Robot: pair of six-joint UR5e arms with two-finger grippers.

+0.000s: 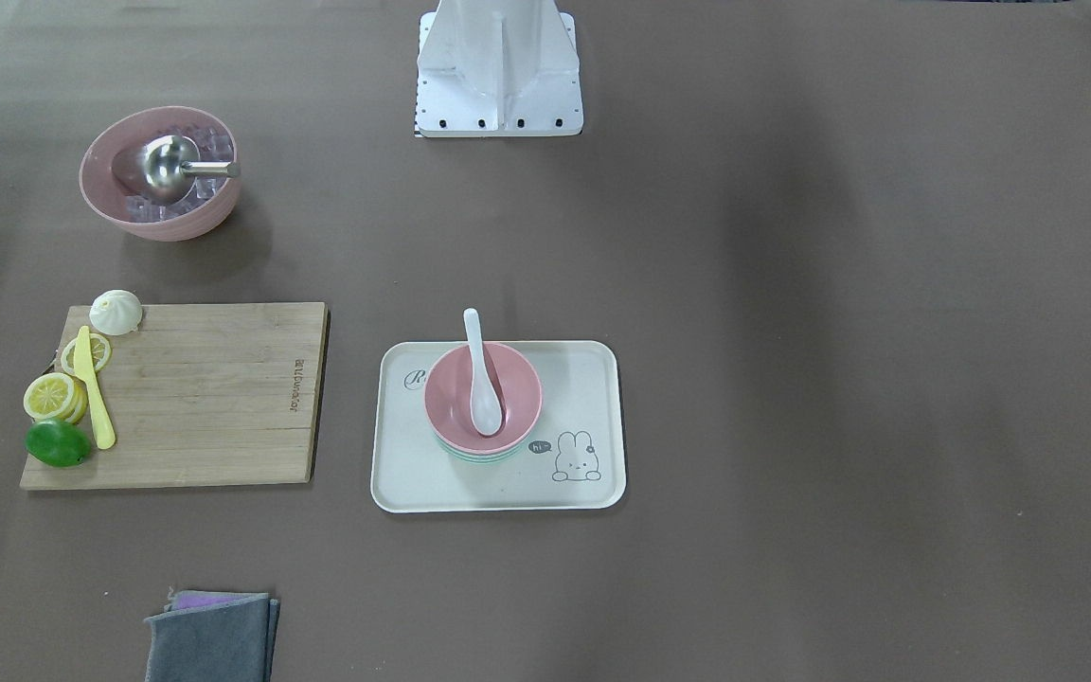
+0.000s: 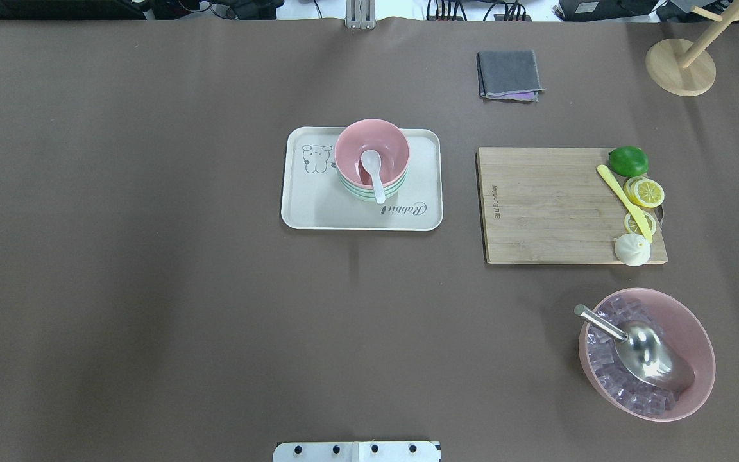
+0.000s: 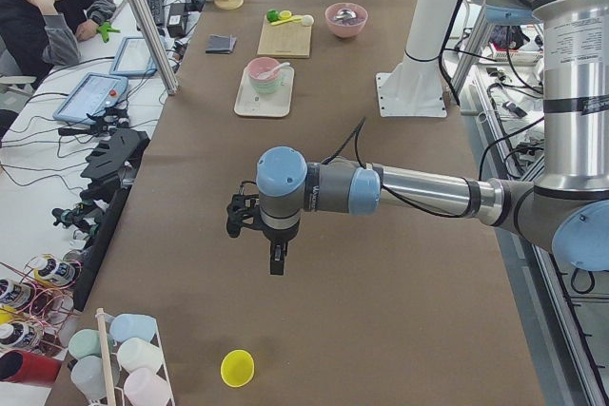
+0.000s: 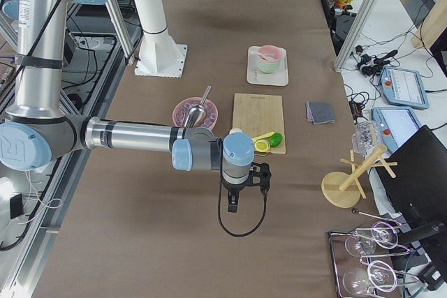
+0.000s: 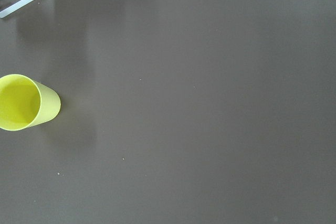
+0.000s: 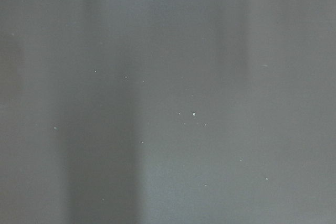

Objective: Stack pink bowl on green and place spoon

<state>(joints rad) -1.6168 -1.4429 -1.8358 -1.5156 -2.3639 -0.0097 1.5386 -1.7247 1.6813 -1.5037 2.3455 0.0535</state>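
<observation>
Past the yellow cup [image 3: 237,368], left tool [image 3: 277,265] and right tool [image 4: 232,204] are empty, though whether they are open or closed cannot be told; the spoon [image 2: 373,171] lies in the pink bowl [image 2: 351,151] on the green [image 2: 369,194], so nothing seems left.

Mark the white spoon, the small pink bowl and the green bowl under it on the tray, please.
white spoon [image 2: 371,162]: overhead view, on its scoop.
small pink bowl [image 2: 351,149]: overhead view, on its inner wall.
green bowl [image 1: 472,458]: front-facing view, on the rim edge showing below the pink one.
</observation>
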